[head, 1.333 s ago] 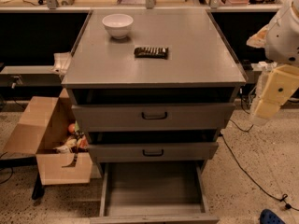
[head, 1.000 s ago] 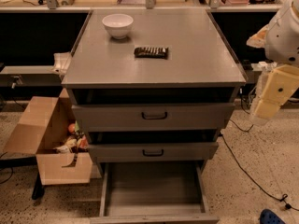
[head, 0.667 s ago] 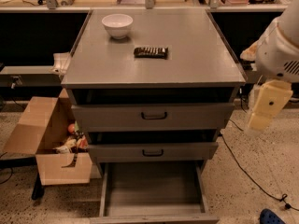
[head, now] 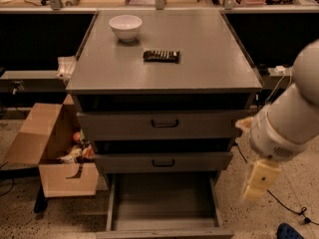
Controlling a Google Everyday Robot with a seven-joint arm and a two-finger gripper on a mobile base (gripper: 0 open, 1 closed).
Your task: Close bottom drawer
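My gripper (head: 259,180) hangs at the lower right, beside the pulled-out bottom drawer (head: 164,203) at bottom centre. It is open, not clenched.

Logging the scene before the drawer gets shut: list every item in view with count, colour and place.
cabinet: one, grey, centre
bowl: one, white, rear left of the cabinet top
packet: one, dark, flat on the cabinet top, in front and right of the bowl
top drawer: one, grey, under the cabinet top
middle drawer: one, grey, below it
bottom drawer: one, grey, pulled out at floor level
cardboard box: one, brown, open, on the floor left of the cabinet
blue object: one, floor, bottom right corner
arm: one, white, right of the cabinet
hand: one, cream, right of the bottom drawer, not touching it
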